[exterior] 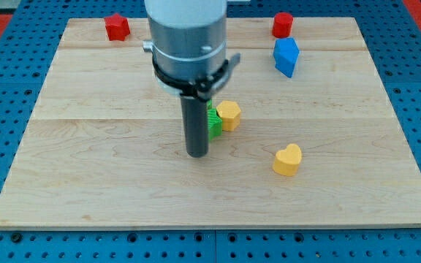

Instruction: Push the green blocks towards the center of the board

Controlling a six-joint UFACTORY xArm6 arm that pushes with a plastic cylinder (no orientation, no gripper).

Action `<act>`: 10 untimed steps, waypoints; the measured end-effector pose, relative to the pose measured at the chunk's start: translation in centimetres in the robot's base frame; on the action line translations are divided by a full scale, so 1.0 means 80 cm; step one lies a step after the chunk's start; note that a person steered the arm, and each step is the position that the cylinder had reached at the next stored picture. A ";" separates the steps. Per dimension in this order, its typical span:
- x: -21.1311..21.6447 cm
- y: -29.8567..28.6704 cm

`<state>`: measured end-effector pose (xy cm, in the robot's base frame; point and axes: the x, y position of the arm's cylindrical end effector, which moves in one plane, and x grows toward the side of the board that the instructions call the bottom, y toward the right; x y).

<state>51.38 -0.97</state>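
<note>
The green block (214, 121) lies close to the middle of the board (86, 168), slightly toward the view's bottom of dead centre. Only a narrow strip of it shows, bright green, with the rest hidden behind the rod; its shape cannot be made out, and whether one or more green blocks sit there cannot be told.

The arm carries no pincer, so there is nothing to report as apart or together: it ends in a plain dark rod. The rod's tip (197, 154) rests on the board just to the view's left of the green block and a little toward the view's bottom. The rod's side appears to touch the block or stand just beside it; the contact itself is hidden.

In the inspector's judgement, the block is already near the centre, and any further push would need to be short and would carry it toward the view's right and top.

A yellow hexagonal block (229, 115) sits against the green block on its right side, apparently touching. A yellow heart-shaped block (288, 159) lies well apart, toward the view's lower right. A blue block (286, 57) and a red block (282, 24) stand near the top right, and another red block (116, 27) at the top left.
</note>
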 end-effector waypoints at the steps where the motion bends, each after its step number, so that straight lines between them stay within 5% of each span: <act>1: -0.020 0.035; 4: -0.119 0.050; 5: -0.092 0.112; 7: -0.084 0.010; 8: -0.084 0.028; 9: -0.079 0.164; 10: -0.017 0.224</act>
